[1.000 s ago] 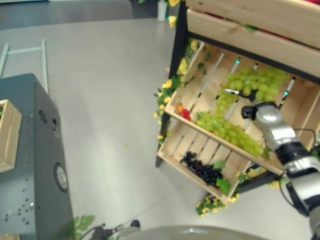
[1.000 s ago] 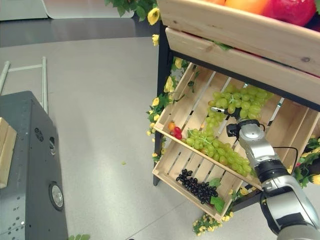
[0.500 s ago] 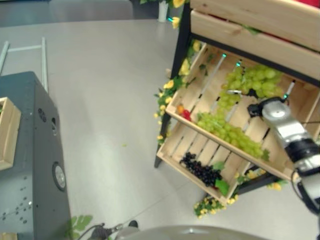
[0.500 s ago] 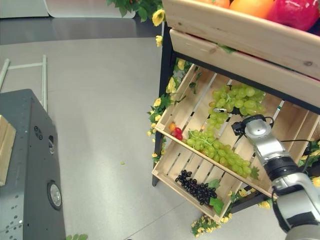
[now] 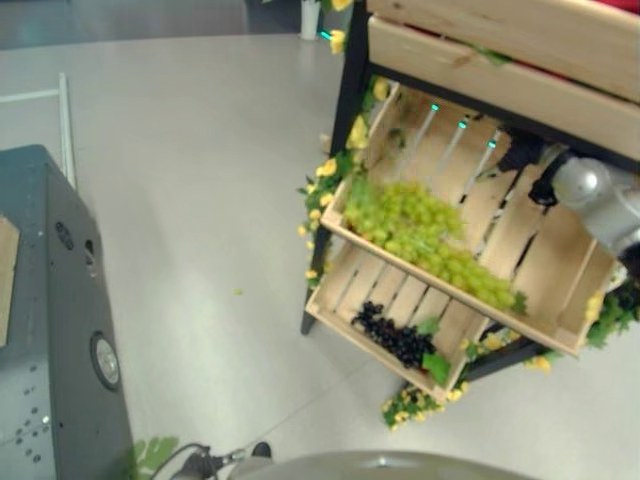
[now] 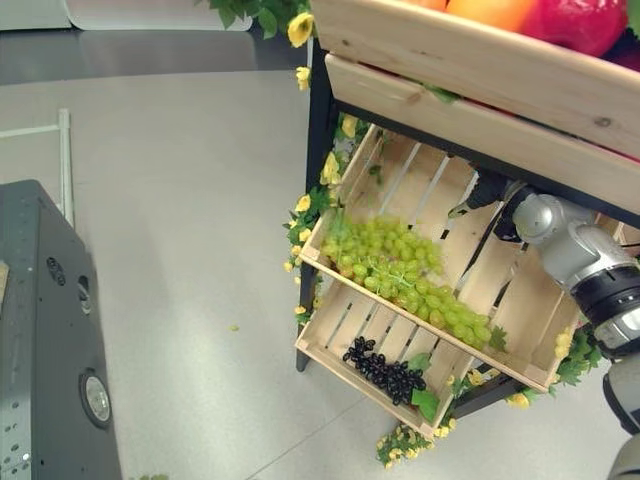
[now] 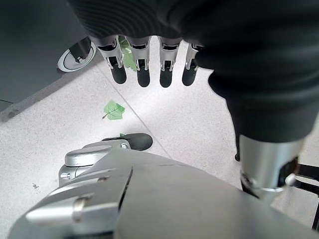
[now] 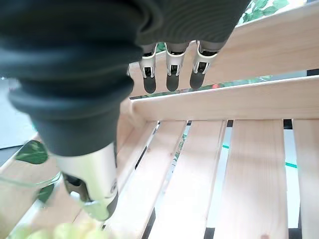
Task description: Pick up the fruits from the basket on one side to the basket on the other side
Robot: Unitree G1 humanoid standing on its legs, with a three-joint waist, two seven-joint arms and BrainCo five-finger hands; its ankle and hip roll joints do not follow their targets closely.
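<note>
Green grapes (image 6: 395, 265) lie in a long heap along the low front edge of the middle wooden crate (image 6: 525, 315). My right hand (image 6: 488, 190) is up at the back of that crate, just under the shelf above, well apart from the grapes. In the right wrist view its fingers (image 8: 172, 74) are straight and hold nothing, above bare slats, with a few green grapes (image 8: 65, 231) at the picture's edge. Black grapes (image 6: 385, 372) lie in the lower crate. My left hand (image 7: 144, 64) hangs open above the floor.
The top crate (image 6: 480, 60) holds large orange and red fruit (image 6: 560, 20). Yellow flowers and leaves trim the stand's black legs. A grey cabinet (image 6: 45, 340) stands on the left, with a wooden box's edge (image 5: 5, 290) on top. Bare floor lies between cabinet and stand.
The upper grape bunch has come down to the crate's front left, over the small red fruit. My right hand has turned and is now apart from the grapes. The camera has shifted.
</note>
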